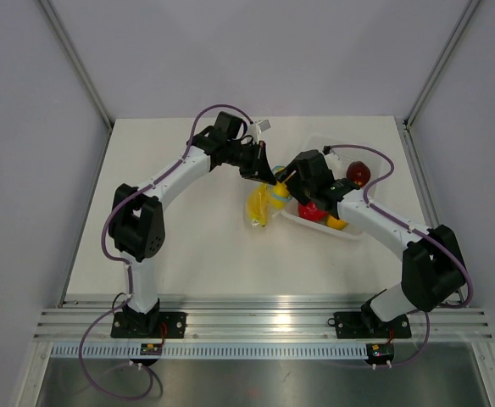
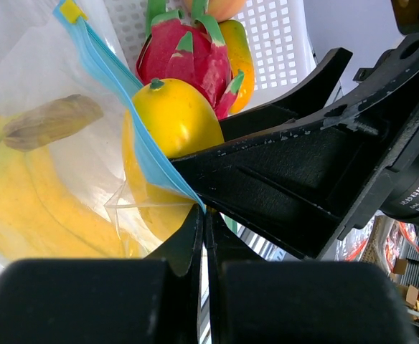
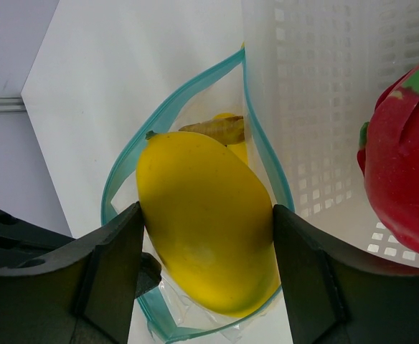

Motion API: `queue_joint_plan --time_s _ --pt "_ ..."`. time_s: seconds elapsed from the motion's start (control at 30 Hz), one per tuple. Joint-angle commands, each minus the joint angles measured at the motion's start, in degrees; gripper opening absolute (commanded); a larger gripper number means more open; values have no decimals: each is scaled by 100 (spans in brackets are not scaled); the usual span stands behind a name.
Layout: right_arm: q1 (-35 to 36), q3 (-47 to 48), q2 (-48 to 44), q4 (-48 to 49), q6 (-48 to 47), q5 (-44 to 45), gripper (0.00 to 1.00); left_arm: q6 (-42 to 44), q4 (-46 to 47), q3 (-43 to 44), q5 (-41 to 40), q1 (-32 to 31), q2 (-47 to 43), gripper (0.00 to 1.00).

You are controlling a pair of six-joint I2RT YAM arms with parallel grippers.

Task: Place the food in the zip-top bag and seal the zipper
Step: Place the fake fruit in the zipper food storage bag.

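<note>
Zip-top bag (image 2: 44, 79) sits open-mouthed directly beneath my right hand (image 3: 206, 265), which grips the yellow fruit (image 3: 202, 208) partway through the mouth. My left hand (image 2: 204, 223) is pinched shut on the zipper (image 2: 105, 68) edge. Banana bunch (image 2: 44, 208) is inside. Judged outstanding: release, any further fruit from the tray (image 3: 303, 72), sealing.

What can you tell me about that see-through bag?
The small clear crinkly plastic bag has a light-blue zipper strip with a yellow tab. Its mouth gapes open beside the white perforated tray. A yellow banana bunch lies inside; the left jaws pinch its rim, and the right jaws hold a smooth yellow fruit in the mouth.
</note>
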Motion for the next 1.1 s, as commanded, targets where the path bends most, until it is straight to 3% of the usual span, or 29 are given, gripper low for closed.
queue_joint_plan --time_s 0.0,0.23,1.07 --pt "130 232 -191 -156 -263 -285 71 60 598 95 346 -56 -271 0" --pt "122 320 -331 -235 -448 -109 77 148 589 -63 407 -56 -368 0" --pt "7 601 38 -262 -642 -750 82 508 343 -231 548 -56 -588 0"
